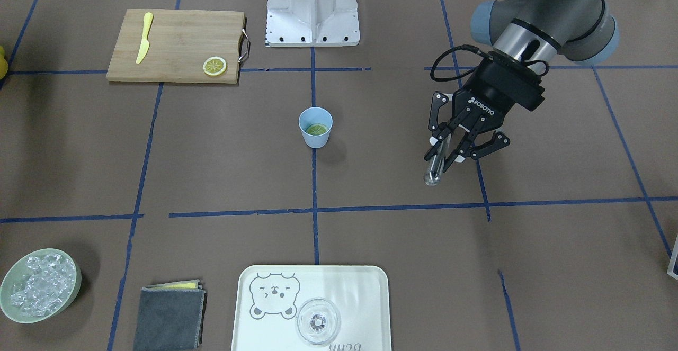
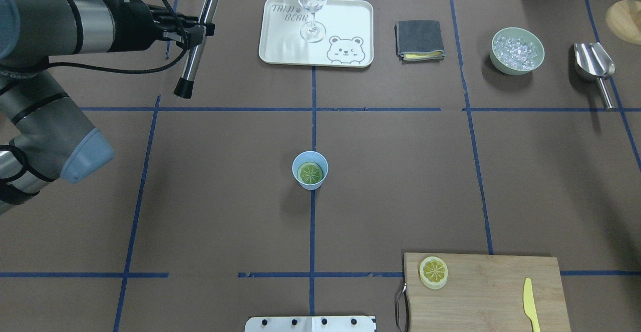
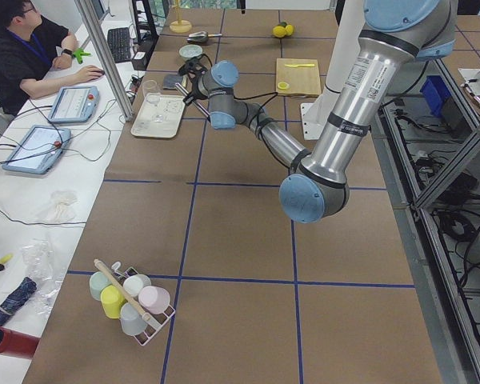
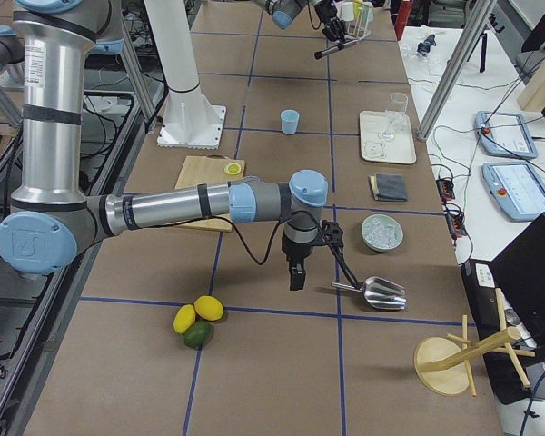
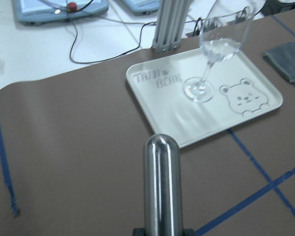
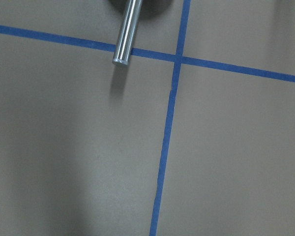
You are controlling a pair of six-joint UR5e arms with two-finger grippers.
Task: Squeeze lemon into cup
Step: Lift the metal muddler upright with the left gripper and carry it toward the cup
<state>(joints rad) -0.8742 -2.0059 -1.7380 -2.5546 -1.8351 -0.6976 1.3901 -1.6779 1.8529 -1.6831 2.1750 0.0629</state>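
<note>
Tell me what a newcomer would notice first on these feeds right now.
First the small light-blue tapered cup at the table's centre, with a thin round lemon slice lying inside it. Next the left gripper, off to the robot's left, shut on a long steel rod with a black tip. A second lemon slice shares the bamboo cutting board with a yellow plastic knife.

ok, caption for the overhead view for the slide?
Left gripper holds a metal rod; one lemon slice lies in the blue cup at table centre, a second slice on the cutting board.
</note>
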